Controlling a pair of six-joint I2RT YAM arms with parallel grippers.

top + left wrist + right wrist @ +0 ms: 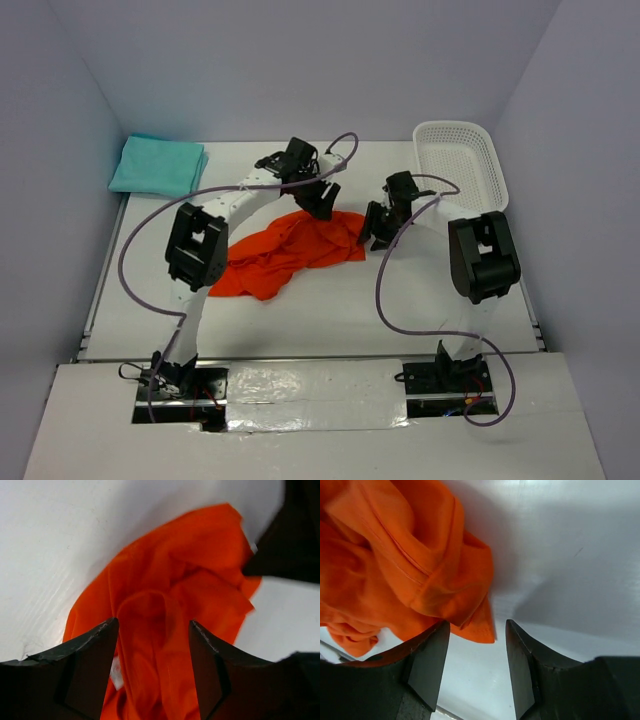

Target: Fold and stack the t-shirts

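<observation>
- We are seeing the left gripper (154, 622) standing with its two dark, wedge-shaped fingers apart and clamping nothing. A raised ridge of the orange t-shirt (175, 580) is lying in the gap below them.
- We are seeing the right gripper (477, 623) parted as well, its matte black fingers holding nothing. A hemmed corner of the same shirt is lying just beside the finger on the left of that wrist view, and bare table is showing through the gap.
- We are finding the orange t-shirt crumpled into soft, bright folds with a stitched seam showing. It is lying in the middle of the table (420, 300), with the left gripper hanging over its far edge and the right gripper at its right edge.
- We are noting that the table surface is smooth, white and slightly glossy.
- We are spotting a folded teal t-shirt (158, 165) lying as a neat flat rectangle in the far left corner, well apart from the orange one.
- We are seeing a white plastic mesh basket (497, 165), rectangular with rounded corners and perforated walls, sitting in the far right corner.
</observation>
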